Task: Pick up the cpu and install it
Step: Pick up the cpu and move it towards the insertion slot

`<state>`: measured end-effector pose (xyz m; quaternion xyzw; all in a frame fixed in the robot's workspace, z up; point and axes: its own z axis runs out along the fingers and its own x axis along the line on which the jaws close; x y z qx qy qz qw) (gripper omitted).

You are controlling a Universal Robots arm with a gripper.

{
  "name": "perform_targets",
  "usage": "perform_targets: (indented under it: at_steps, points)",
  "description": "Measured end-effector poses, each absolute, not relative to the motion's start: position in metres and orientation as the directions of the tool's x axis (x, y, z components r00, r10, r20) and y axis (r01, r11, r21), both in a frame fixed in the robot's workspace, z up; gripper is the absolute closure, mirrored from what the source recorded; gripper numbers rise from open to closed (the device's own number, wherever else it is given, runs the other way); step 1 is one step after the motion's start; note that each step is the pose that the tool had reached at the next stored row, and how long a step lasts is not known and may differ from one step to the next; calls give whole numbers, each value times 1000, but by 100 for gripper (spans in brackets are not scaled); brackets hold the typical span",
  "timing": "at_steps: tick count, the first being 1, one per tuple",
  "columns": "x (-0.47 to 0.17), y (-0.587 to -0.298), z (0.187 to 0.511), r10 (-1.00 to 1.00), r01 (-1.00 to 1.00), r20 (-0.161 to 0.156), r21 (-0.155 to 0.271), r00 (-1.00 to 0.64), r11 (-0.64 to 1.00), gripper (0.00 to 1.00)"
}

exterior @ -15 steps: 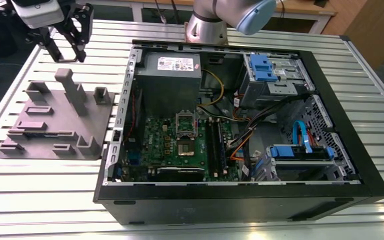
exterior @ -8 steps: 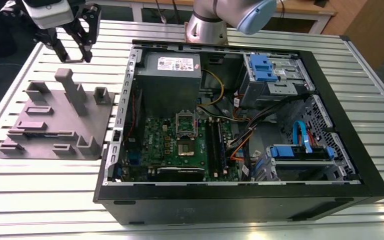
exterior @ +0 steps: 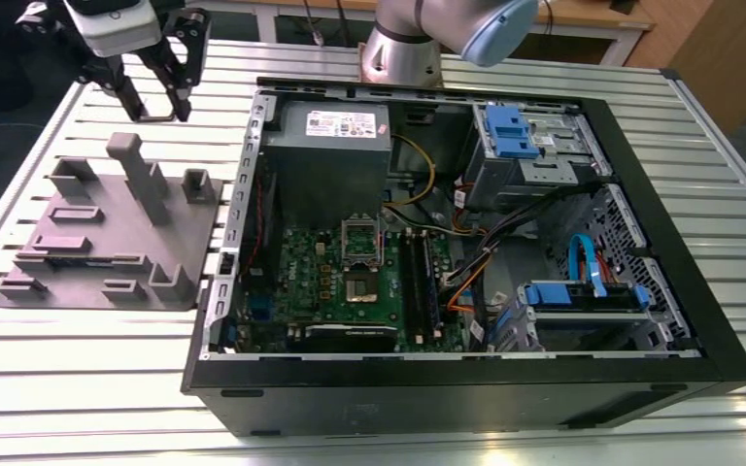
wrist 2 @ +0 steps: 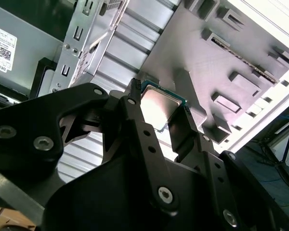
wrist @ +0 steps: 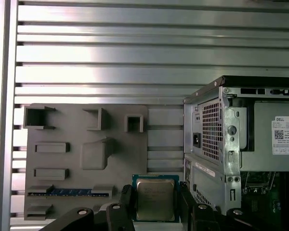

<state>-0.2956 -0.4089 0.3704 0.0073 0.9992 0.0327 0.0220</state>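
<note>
In both wrist views my gripper (wrist: 156,204) (wrist 2: 160,115) is shut on the cpu (wrist: 155,197) (wrist 2: 157,107), a small square chip with a silver-grey metal top and a green rim. A black finger (wrist: 127,202) presses each side edge. In the exterior view the gripper (exterior: 155,109) hangs high over the table's far corner on that view's left, above the grey fixture plate (exterior: 114,238) and beside the open computer case (exterior: 477,388). The motherboard (exterior: 347,282) lies inside the case with its socket (exterior: 361,238) near the middle.
The fixture plate carries upright grey posts and blocks (exterior: 133,170) below the gripper. Inside the case are a grey power supply box (exterior: 334,131), blue drive brackets (exterior: 509,131) and loose cables (exterior: 477,262). The arm's base (exterior: 406,44) stands behind the case on the slatted metal table (exterior: 88,349).
</note>
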Motion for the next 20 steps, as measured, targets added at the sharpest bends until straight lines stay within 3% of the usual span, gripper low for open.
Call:
perform_targets:
  at_steps: [20]
  points:
    - [-267,-409,370,16,13,-44,66,-999,998,53]
